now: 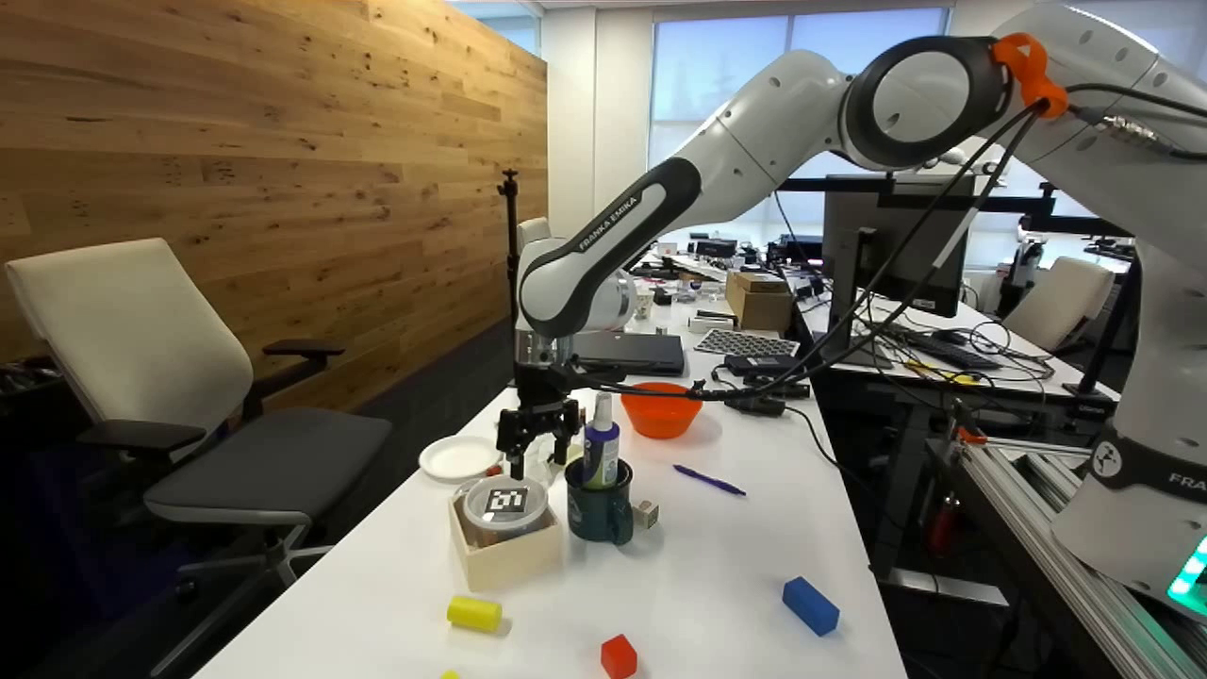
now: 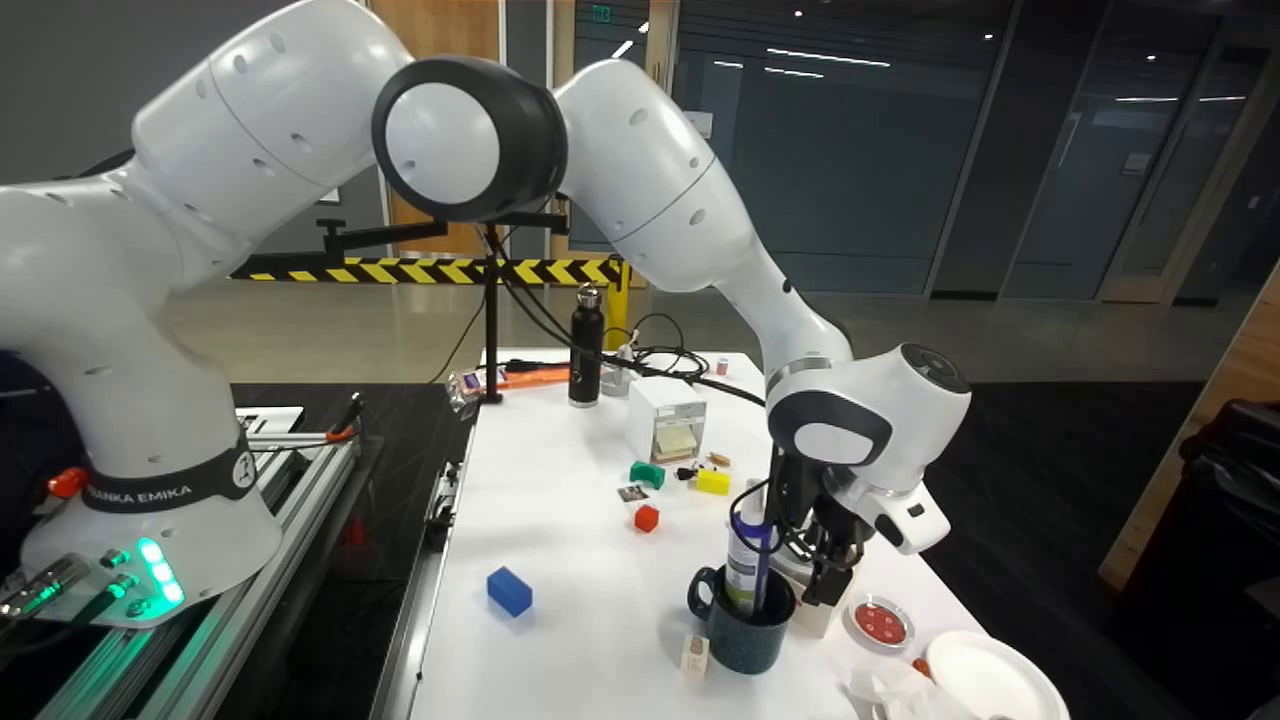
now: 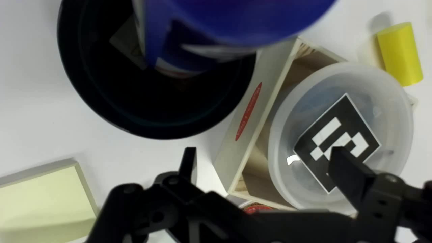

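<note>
White tabletop (image 1: 717, 556) stretches beside a wood-plank wall (image 1: 283, 189) in an exterior view. An orange plastic bowl (image 1: 660, 415) and a black metal-capped bottle (image 2: 586, 355) each appear in a single exterior view, while the wrist view alone reveals a red oval label (image 3: 248, 111) on the pale wooden box (image 3: 233, 158). Inside sits a translucent-lidded round plastic container (image 3: 341, 130); just beside the box, a dark green mug (image 1: 594, 519) holds a purple-and-white spray bottle (image 1: 601, 457). Part of the box hides behind the mug in an exterior view; the wrist view crops the spray bottle. Jaws of the black two-fingered gripper (image 3: 263, 152) stand wide apart near the box, gripping nothing; contact with the container is unclear.
</note>
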